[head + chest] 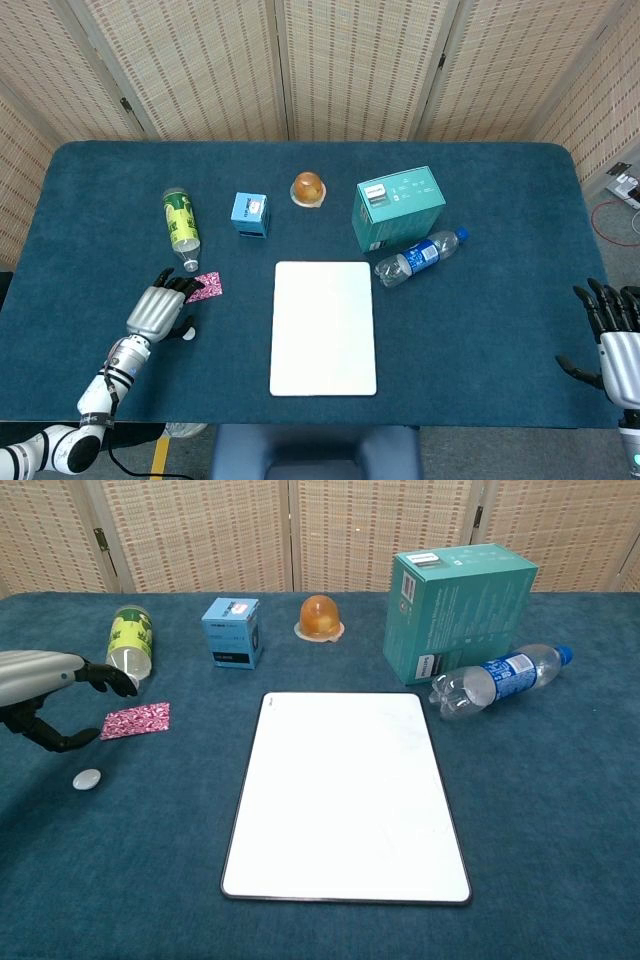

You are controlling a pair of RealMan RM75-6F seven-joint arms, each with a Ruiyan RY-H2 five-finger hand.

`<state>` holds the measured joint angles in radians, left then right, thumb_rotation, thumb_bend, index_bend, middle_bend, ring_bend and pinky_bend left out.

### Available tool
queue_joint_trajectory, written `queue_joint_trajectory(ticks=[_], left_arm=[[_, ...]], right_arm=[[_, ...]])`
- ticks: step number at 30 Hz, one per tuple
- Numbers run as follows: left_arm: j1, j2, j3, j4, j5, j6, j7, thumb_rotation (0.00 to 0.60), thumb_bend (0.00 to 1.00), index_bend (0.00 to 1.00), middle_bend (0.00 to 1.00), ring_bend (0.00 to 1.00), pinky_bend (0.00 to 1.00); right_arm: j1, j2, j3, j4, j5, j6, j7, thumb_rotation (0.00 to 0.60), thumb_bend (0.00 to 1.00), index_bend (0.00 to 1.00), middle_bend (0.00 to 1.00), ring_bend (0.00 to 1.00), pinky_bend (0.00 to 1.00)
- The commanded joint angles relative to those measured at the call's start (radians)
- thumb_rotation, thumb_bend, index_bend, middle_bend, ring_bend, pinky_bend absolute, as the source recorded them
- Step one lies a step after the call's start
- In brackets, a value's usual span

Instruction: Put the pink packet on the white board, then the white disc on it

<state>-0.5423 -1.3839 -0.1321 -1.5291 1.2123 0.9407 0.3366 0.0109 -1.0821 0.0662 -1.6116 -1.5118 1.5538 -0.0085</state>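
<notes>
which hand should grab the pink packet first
Left. The left hand is open right beside the pink packet, fingers reaching over it. The right hand sits at the table's far right edge, beyond the white board.

The left hand (165, 305) has a ribbed silver metal back and black fingers (186, 287). Its wrist is a white cylinder ringed by dark bands, joining a white forearm toward seven o'clock. The right hand (616, 340) matches it: a silver-grey back, black fingers, and a black thumb jutting toward nine o'clock. In the chest view the left hand (45, 690) shows the same silver shell with black digits.
</notes>
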Motion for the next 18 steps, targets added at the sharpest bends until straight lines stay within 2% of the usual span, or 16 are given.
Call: queue_joint_trajectory(ticks=[1, 7, 18], left_arm=[[-0.017, -0.014, 0.005, 0.000, -0.053, -0.017, 0.042, 0.600, 0.48, 0.21, 0.24, 0.21, 0.09], [-0.047, -0.041, -0.012, 0.004, -0.179, -0.029, 0.110, 0.600, 0.47, 0.21, 0.24, 0.20, 0.09], [-0.080, -0.080, -0.019, 0.036, -0.269, -0.028, 0.129, 0.600, 0.47, 0.19, 0.24, 0.20, 0.09]], right_arm=[[0.000, 0.001, -0.001, 0.001, -0.001, -0.001, 0.002, 0.600, 0.07, 0.09, 0.06, 0.05, 0.01], [0.000, 0.000, -0.001, 0.007, 0.002, -0.005, 0.011, 0.600, 0.07, 0.09, 0.06, 0.05, 0.01], [-0.005, 0.001, -0.001, 0.014, 0.008, -0.004, 0.024, 0.600, 0.07, 0.09, 0.06, 0.05, 0.01]])
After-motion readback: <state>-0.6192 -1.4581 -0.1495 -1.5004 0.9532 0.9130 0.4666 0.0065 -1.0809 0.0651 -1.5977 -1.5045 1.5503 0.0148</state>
